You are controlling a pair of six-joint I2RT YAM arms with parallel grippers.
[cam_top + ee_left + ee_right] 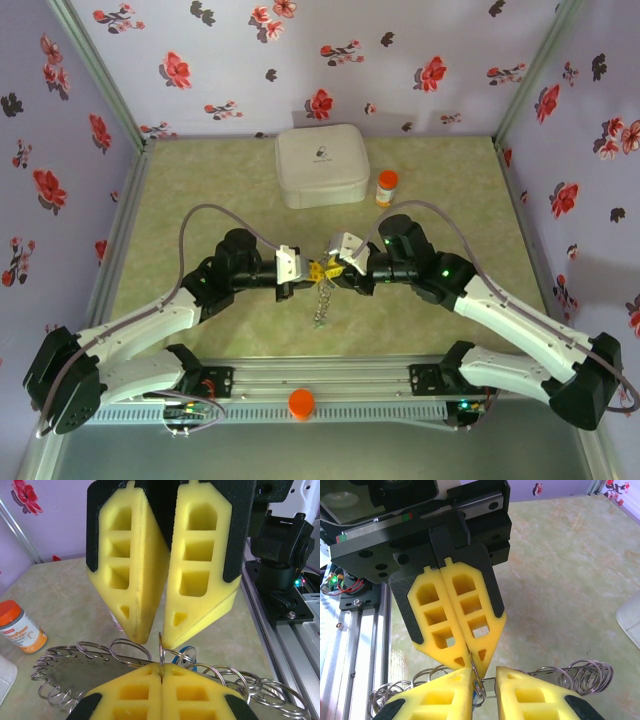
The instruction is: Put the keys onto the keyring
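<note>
Rail: one metal rail (pixel 330 385) is seen along the near edge, with one orange knob (pixel 301 403) on it.
Arms: two are counted, bolted to the rail and angled inward so that they meet over the middle of the counter (pixel 200 190).
Left claw (pixel 161 670): the jaws are pressed fully together, and a thin wire of the keyring (pixel 320 300) is pinched in the seam between the pads.
Right claw (pixel 484 676): it is set tip to tip against the left claw, with the jaws a narrow gap apart. The same wire runs through that gap; whether the pads touch it cannot be told.
Keyring: one is counted, a chain of many small grey loops. It is held between the two claws and trails toward the near edge.
Keys: one blue head (pixel 186 655) is made out among the loops, just beyond the left pads. Any further keys cannot be counted.
Open room: bare stretches of counter are seen on both sides of the claws, out to the side walls.
White case (pixel 322 167): one is placed at the far middle, near the back wall.
Pill bottle (pixel 386 187): one is stood upright, orange-capped, just right of the case.
Walls: three floral panels are counted, enclosing the counter on the left, the far side and the right.
</note>
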